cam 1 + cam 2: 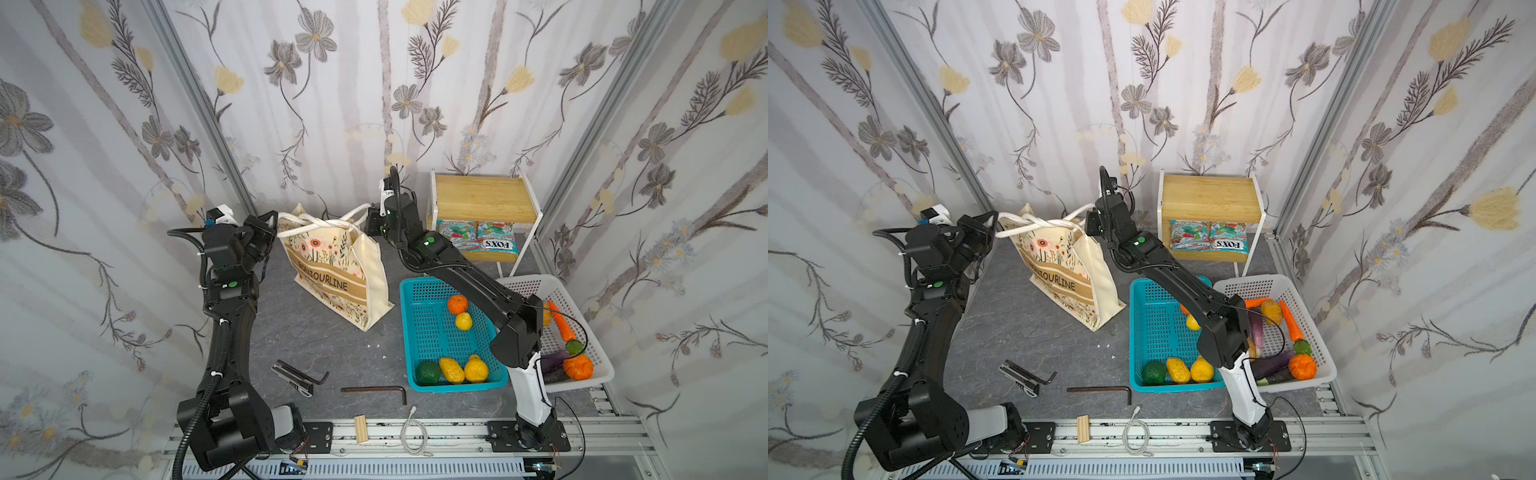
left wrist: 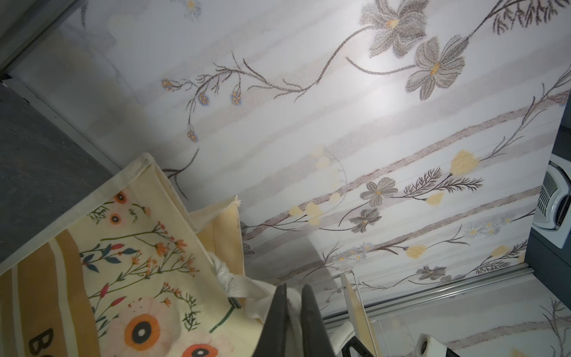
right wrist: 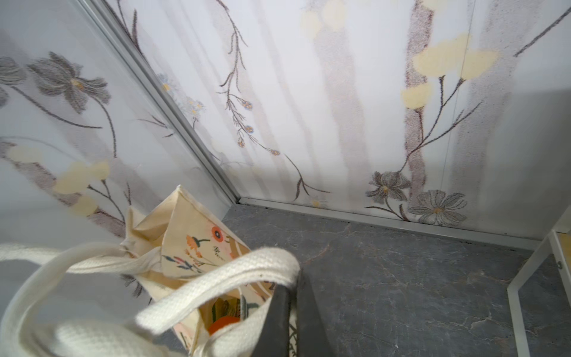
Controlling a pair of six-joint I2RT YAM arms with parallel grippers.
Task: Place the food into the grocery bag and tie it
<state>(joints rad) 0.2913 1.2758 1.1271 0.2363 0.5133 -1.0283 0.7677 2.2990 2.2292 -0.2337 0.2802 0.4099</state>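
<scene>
Your left tool [image 2: 292,290] and right tool [image 3: 292,286], at nine and three o'clock of the grocery bag [image 1: 332,270] standing near eleven o'clock on the desk [image 1: 316,353], are each clamped tight on its crossed cream rope handles [image 1: 328,222].

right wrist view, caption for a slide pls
Right gripper shut on a cream rope handle of the floral grocery bag.
</scene>
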